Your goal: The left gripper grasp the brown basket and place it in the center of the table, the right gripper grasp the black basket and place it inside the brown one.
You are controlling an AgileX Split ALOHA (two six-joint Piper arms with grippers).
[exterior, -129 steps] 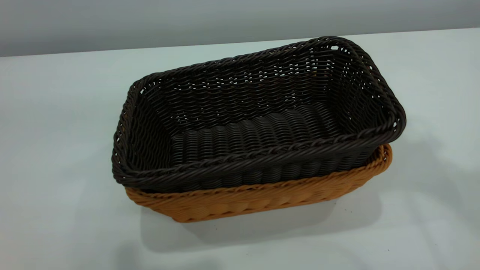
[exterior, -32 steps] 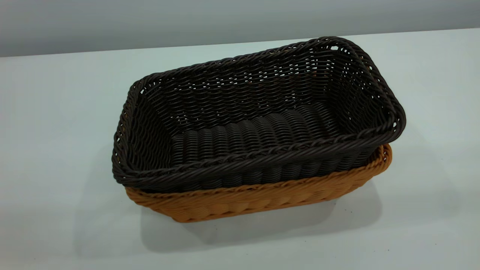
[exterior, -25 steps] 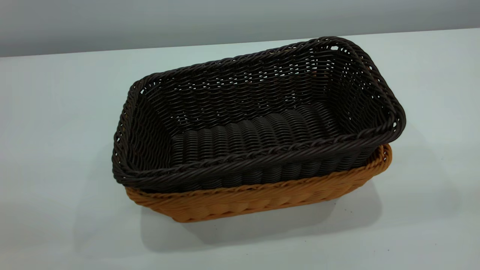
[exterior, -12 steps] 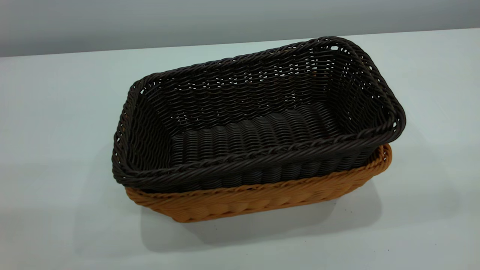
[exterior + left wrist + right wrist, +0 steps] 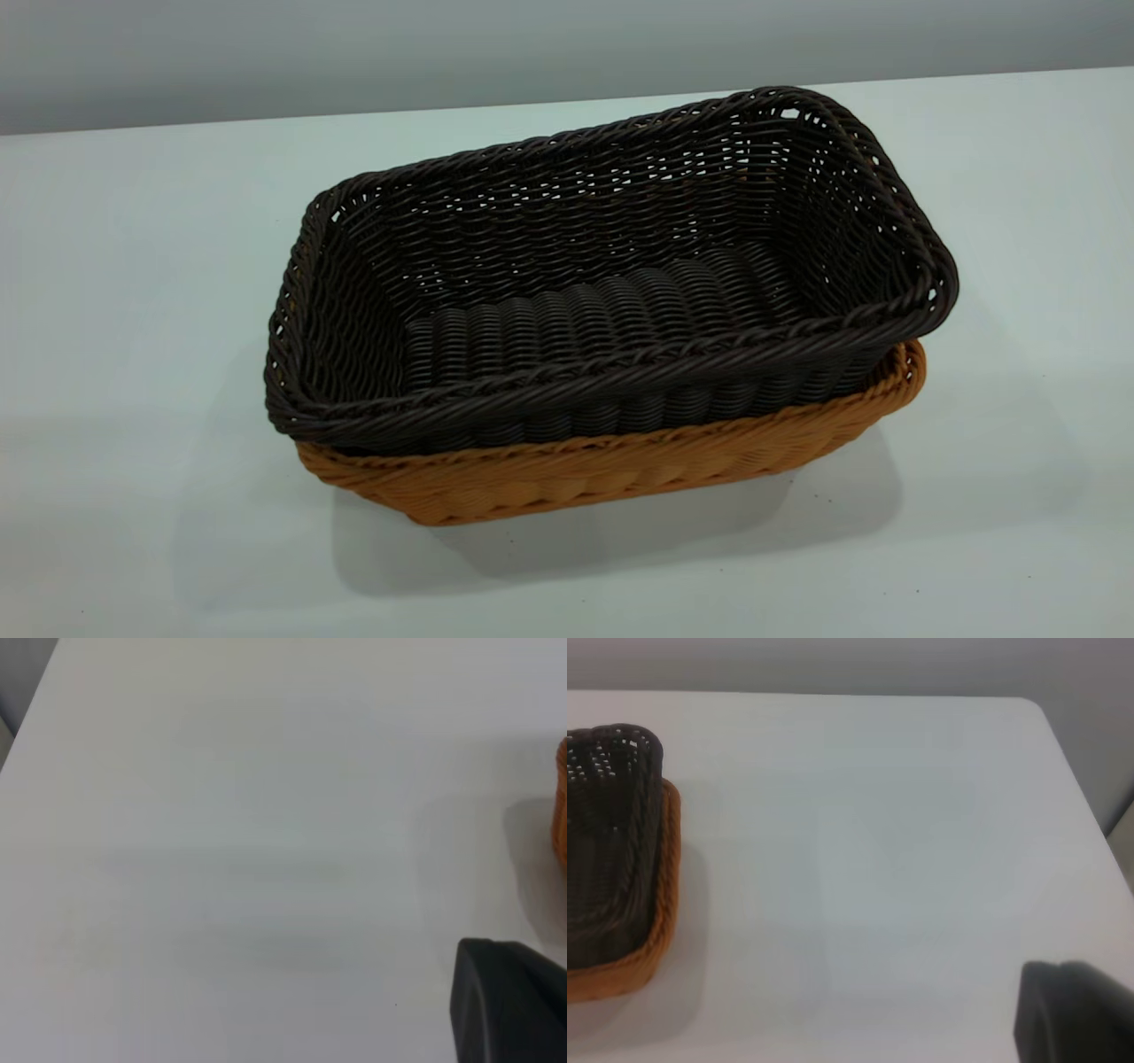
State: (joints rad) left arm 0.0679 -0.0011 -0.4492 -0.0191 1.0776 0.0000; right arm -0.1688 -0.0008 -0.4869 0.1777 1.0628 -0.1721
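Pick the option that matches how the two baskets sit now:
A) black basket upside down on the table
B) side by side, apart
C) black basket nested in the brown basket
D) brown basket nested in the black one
C: the black basket sits upright inside the brown basket, whose rim shows below it.

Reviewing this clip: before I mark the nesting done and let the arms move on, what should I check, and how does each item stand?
1. black basket sits inside brown basket: ok.
2. Rims level: not ok, the black one rides higher at its right end.
3. Stack on the table, near the middle: ok.
4. left gripper clear of the stack: ok.
5. right gripper clear of the stack: ok.
6. Fingers open: cannot tell.
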